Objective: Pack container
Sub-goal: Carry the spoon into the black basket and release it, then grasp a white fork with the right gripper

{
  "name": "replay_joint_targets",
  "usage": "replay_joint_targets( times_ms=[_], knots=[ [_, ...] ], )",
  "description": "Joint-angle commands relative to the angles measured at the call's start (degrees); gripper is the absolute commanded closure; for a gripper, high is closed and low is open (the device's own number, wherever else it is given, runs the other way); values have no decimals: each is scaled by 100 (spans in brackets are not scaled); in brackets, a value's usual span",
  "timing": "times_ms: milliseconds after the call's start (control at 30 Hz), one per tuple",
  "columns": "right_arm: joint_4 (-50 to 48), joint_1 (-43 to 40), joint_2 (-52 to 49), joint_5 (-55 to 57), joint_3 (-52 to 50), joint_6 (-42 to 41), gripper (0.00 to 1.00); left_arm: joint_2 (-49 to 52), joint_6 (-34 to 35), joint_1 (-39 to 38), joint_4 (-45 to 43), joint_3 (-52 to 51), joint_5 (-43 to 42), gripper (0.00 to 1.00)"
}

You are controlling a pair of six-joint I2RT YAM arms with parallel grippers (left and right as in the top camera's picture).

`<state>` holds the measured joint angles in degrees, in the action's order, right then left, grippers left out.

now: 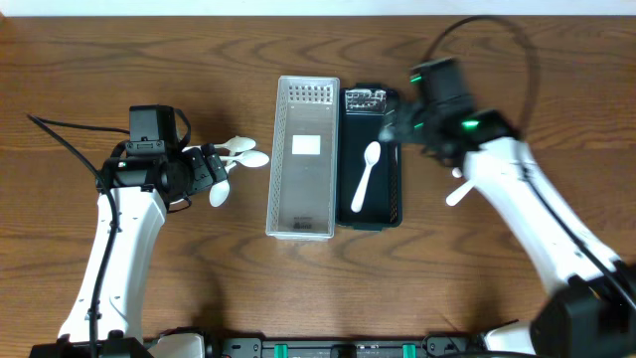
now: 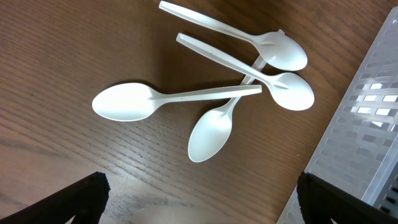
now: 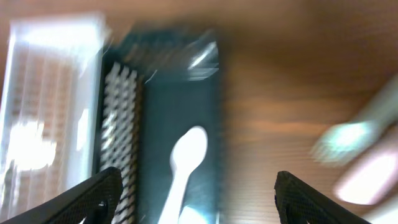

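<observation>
Spoons (image 2: pixel 236 92) lie crossed beneath our left tool (image 2: pixel 200 198), spread and empty, so we risk lifting two or scattering them.

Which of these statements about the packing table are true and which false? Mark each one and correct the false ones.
1. One white spoon lies inside the dark container. True.
2. The left gripper is holding a spoon. False: its fingers are open and hold nothing, poised by the pile of spoons.
3. That pile has four spoons, some crossing one another on the table. True.
4. The white basket beside the dark container has spoons in it. False: no spoon shows in it.
5. The right gripper is shut on a spoon. False: it is open and holds nothing, above the dark container.
</observation>
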<state>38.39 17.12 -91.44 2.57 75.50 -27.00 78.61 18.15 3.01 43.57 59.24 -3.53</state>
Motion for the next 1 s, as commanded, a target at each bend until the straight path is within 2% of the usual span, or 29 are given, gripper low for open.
replay_joint_targets(
  times_ms=[0,133,300,467,700,800,900,967],
  knots=[
    [372,-756,146,855,46,-197,20,15,-46,31,31,87,-11,2],
    [929,-1550,-170,964,-13,-511,25,15,-46,31,31,87,-11,2],
    [1209,-2017,-863,918,-105,-953,28,15,-46,31,31,87,-11,2],
    [1211,-2081,-1499,474,-144,-979,32,15,-46,31,31,87,-11,2],
    [1086,-2081,-2146,426,-149,-984,34,15,-46,31,31,87,-11,2],
    [1056,-2081,-2350,422,-149,-1010,39,15,-46,31,31,87,-11,2],
    [1036,-2081,-2507,428,-166,-1073,41,15,-46,31,31,87,-11,2],
    [979,-2081,-2564,426,-238,-1108,48,15,-46,31,31,87,-11,2]
  ],
)
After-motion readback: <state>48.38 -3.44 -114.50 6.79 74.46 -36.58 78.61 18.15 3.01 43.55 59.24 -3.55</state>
